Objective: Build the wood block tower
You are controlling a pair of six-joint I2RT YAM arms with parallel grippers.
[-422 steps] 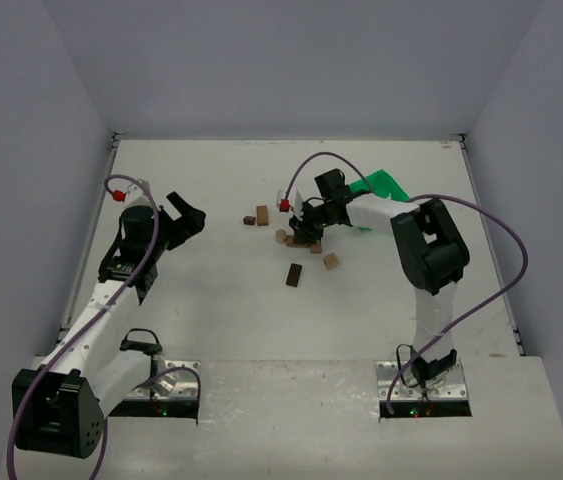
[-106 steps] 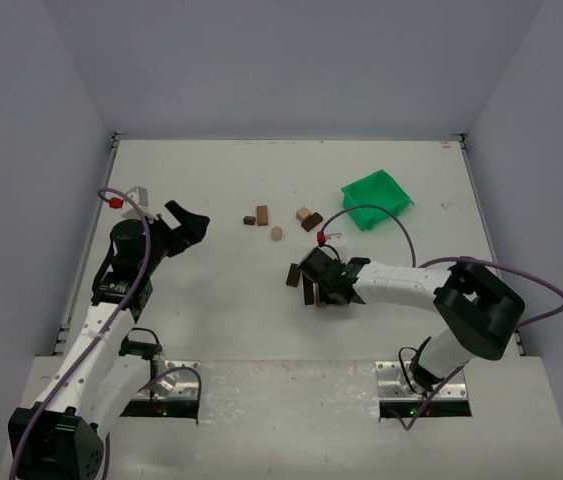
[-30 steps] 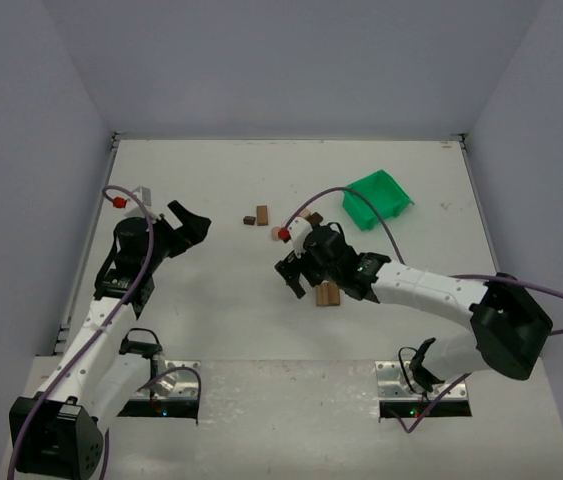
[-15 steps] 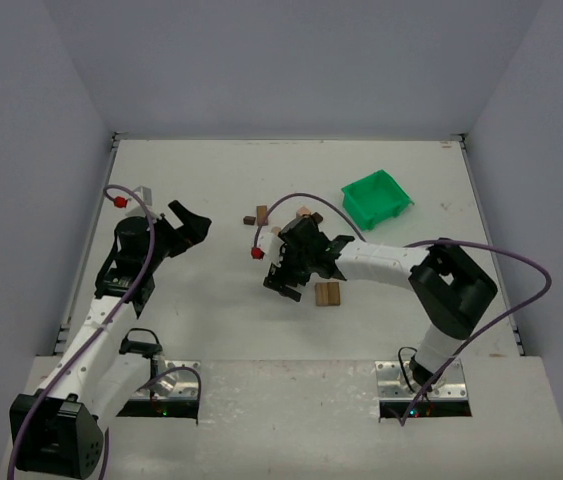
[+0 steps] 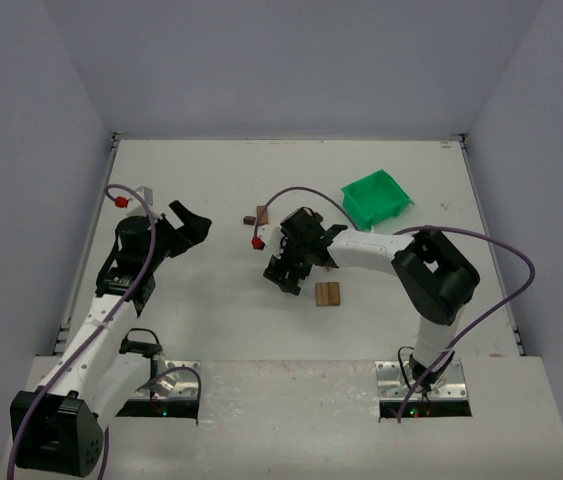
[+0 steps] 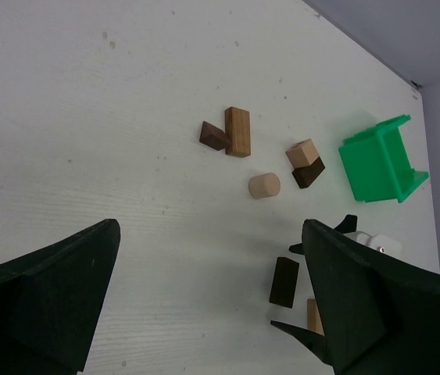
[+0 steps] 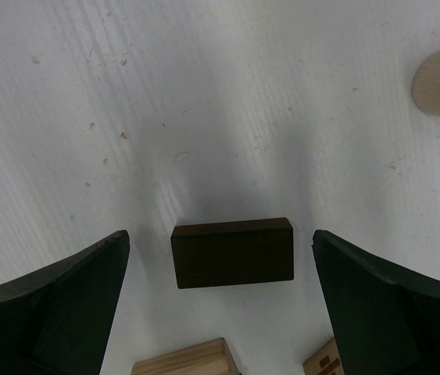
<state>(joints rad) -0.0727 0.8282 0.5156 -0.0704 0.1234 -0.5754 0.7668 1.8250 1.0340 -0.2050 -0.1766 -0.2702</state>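
Observation:
The tower's wooden blocks lie loose on the white table. A dark brown rectangular block (image 7: 232,252) lies flat between the fingers of my open right gripper (image 7: 221,234), touching neither; from above that gripper (image 5: 286,272) hovers over it. Two tan blocks (image 5: 328,293) lie side by side just to its right. In the left wrist view I see a tan bar (image 6: 237,131) against a small dark block (image 6: 215,135), a short cylinder (image 6: 264,185), and a tan cube (image 6: 302,153) touching a dark block (image 6: 309,173). My left gripper (image 5: 189,225) hangs open and empty at the left.
A green plastic bin (image 5: 376,198) stands at the back right, seen at a slant in the left wrist view. My right arm's purple cable (image 5: 296,195) loops over the blocks at the back. The table's raised walls (image 5: 111,140) close it in.
My right gripper has swung left off the two tan blocks and now straddles the dark brown block. The tan pair lies uncovered. The left arm has not moved.

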